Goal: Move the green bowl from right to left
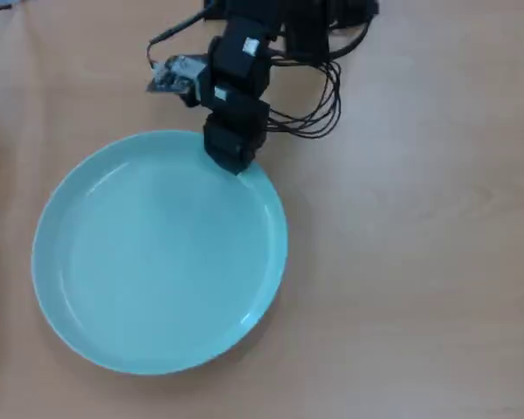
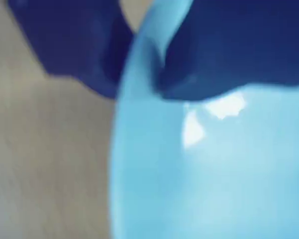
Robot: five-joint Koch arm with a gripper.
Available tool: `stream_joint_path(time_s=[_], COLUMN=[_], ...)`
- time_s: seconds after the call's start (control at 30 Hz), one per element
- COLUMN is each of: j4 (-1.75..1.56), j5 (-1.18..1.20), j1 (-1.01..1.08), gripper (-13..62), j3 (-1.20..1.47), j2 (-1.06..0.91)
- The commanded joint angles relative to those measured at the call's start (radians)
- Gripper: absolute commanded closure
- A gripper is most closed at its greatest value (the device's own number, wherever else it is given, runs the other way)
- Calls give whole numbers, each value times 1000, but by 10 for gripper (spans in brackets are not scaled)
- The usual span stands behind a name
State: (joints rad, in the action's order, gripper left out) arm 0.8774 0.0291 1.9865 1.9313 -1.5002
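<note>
The green bowl (image 1: 157,253) is a wide, shallow, pale teal dish lying flat on the wooden table, left of centre in the overhead view. My black gripper (image 1: 237,162) stands over its upper right rim. In the wrist view the bowl (image 2: 214,174) fills the right side, and its rim runs up between my two dark jaws. One jaw is outside the rim on the left, the other inside on the right. The gripper (image 2: 137,82) is shut on the rim.
The wooden table (image 1: 419,262) stretches around the bowl. Black cables (image 1: 319,96) loop beside the arm's base at the top of the overhead view. A small grey part (image 1: 176,73) sticks out left of the arm.
</note>
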Motion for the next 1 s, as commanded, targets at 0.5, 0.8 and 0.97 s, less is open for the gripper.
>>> stream_joint_path(time_s=[0.5, 0.8, 0.97], j4=[12, 3, -15], j5=[-80, 2, 60], j1=[-480, -815, -1014], gripper=[572, 572, 572], j3=[-31, -34, -51], j2=[-3, -2, 0])
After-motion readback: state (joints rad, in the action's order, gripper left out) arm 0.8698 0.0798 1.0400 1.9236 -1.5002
